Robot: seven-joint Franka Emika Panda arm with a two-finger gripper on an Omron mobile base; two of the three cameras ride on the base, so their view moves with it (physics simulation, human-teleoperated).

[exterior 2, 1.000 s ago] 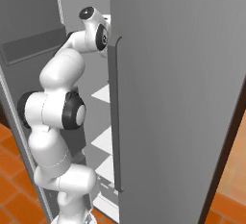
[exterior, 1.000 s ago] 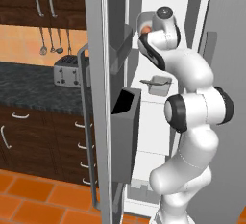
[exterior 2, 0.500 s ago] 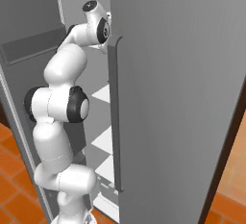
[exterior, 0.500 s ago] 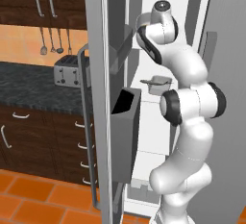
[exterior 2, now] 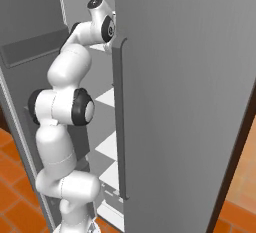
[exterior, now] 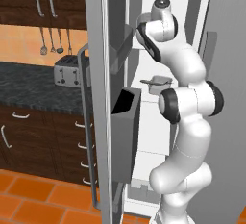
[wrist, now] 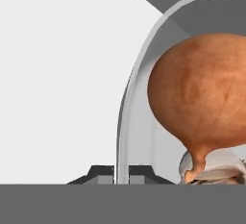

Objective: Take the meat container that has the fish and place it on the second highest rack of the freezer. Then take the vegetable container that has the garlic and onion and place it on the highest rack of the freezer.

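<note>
End effector (wrist: pixel 122 176) clamps vegetable container (wrist: pixel 126 122) rim; onion (wrist: pixel 202 98) cropped, garlic (wrist: pixel 216 168) mostly hidden.

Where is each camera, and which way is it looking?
Left base view: behind the arm to its left, looking into the open freezer; a toaster sits on the counter at left.
Right base view: behind the arm to its right, looking past the grey door at the white shelves.
Hand view: on the hand, close over the onion in the tray, whose rim sits between the gripper fingertips.
Both base views share the arm and the freezer.
</note>
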